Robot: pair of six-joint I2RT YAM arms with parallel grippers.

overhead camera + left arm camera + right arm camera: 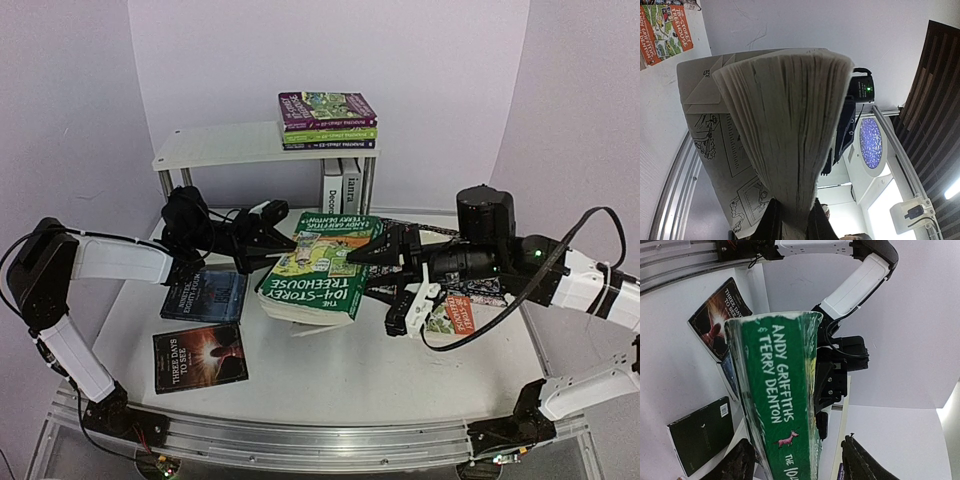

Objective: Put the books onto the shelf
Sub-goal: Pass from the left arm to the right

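The green Treehouse book (322, 265) is at mid-table, its page edge pinched tight in the left tool (280, 247), while the right tool (378, 256) straddles the spine with its jaws apart, not yet gripping. On the shelf (215, 145) at the far side, a stack of three (328, 120) lies on top and two upright books (342, 188) stand below. Two dark books (200, 355) near left and an orange one (458, 312) at right wait on the table (350, 390), so I'd judge it about half done.

A green Treehouse book (318, 270) between left gripper (272, 245) and right gripper (376, 272)
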